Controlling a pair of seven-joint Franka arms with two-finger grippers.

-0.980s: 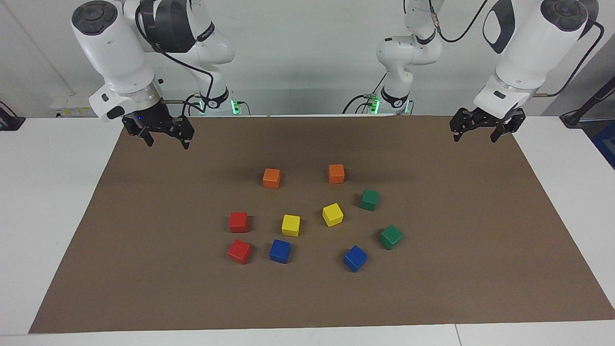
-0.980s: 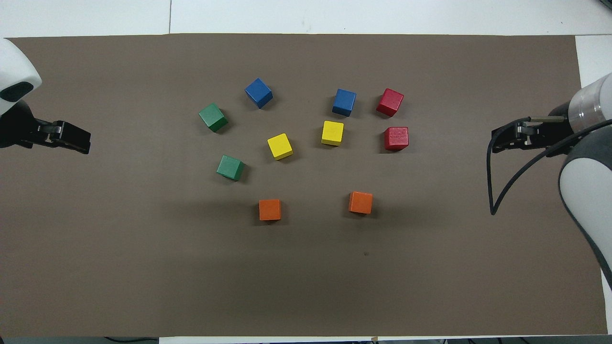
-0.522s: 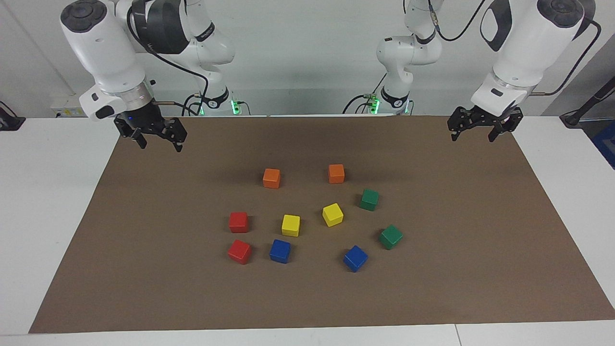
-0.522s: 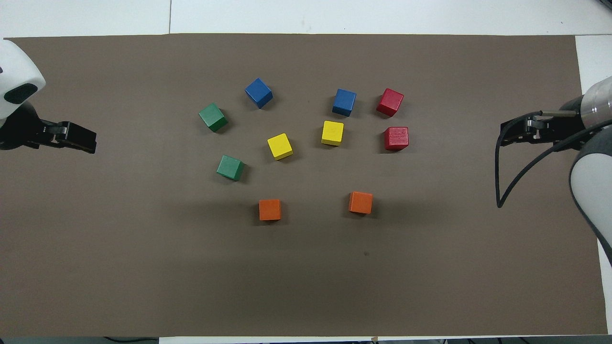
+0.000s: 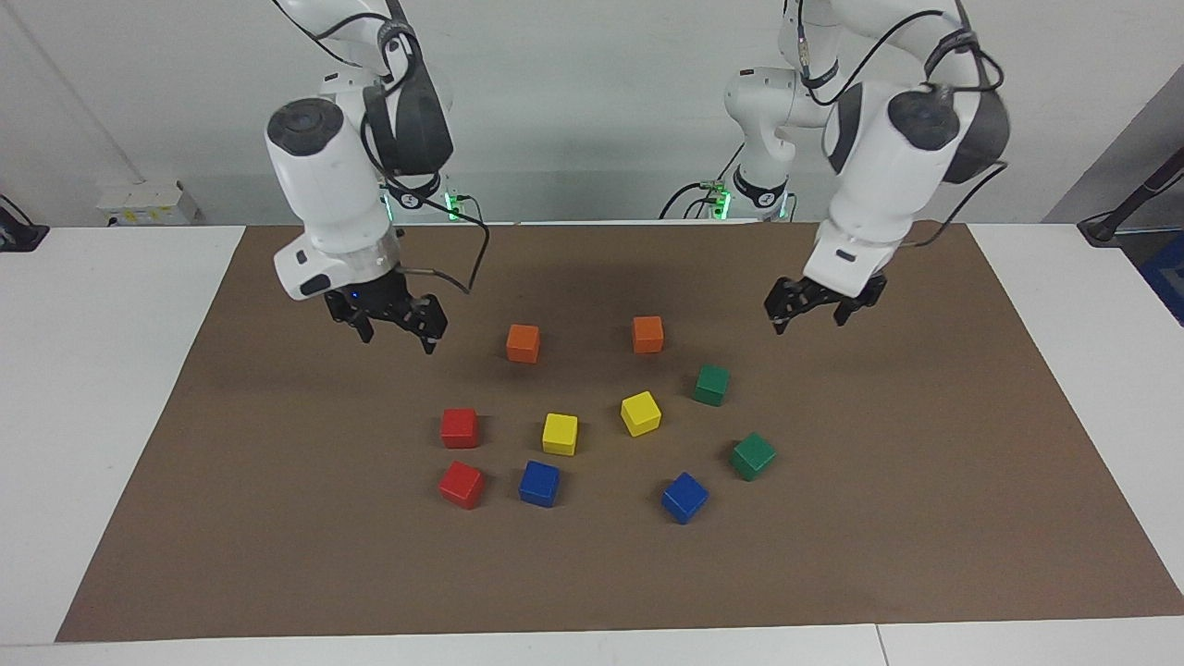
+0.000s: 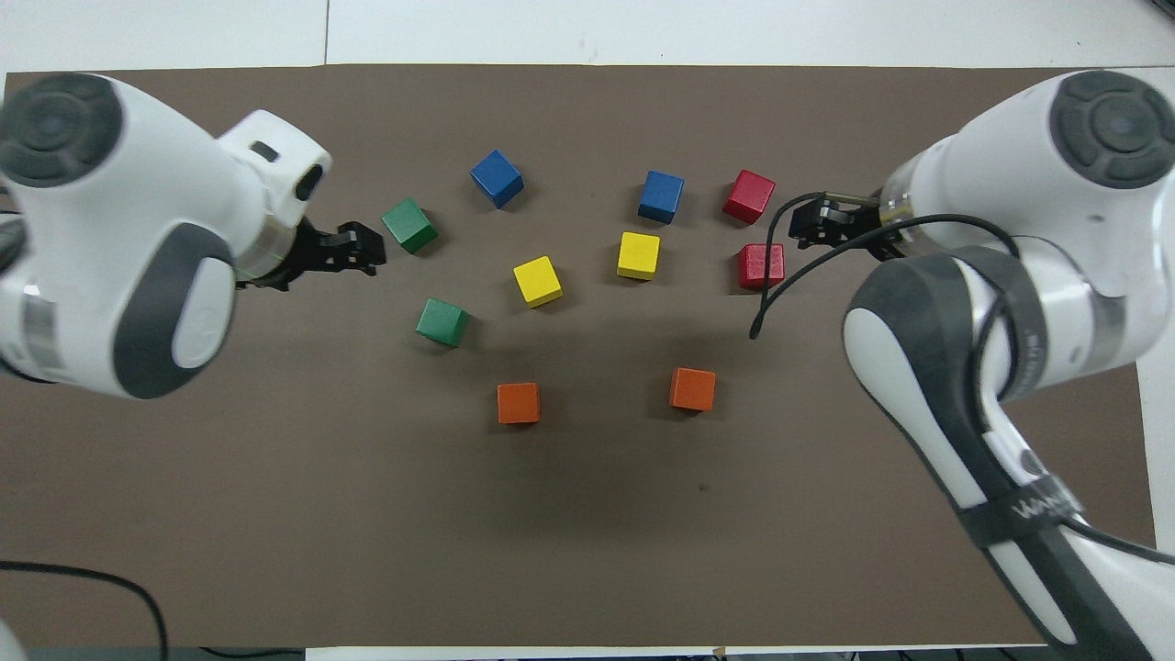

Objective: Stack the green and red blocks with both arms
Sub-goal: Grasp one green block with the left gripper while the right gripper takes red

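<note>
Two dark green blocks [image 5: 710, 384] [image 5: 752, 455] lie on the brown mat [image 5: 277, 518] toward the left arm's end of the cluster. Two red blocks [image 5: 459, 427] [image 5: 461, 484] lie toward the right arm's end. In the overhead view the green blocks [image 6: 442, 321] [image 6: 409, 225] and the red blocks [image 6: 761, 266] [image 6: 749, 196] lie apart, none stacked. My left gripper [image 5: 808, 324] [image 6: 367, 250] hangs open and empty over the mat beside the green blocks. My right gripper [image 5: 400, 340] [image 6: 803, 225] hangs open and empty over the mat beside the red blocks.
Two orange cubes [image 5: 523, 342] [image 5: 647, 334] lie nearest the robots. Two yellow cubes [image 5: 560, 434] [image 5: 640, 413] sit in the middle of the cluster. Two blue cubes [image 5: 539, 483] [image 5: 684, 497] lie farthest out. White table [image 5: 92, 370] surrounds the mat.
Both arms have swung in from the mat's ends toward the cluster of cubes and come lower. The cubes have not moved.
</note>
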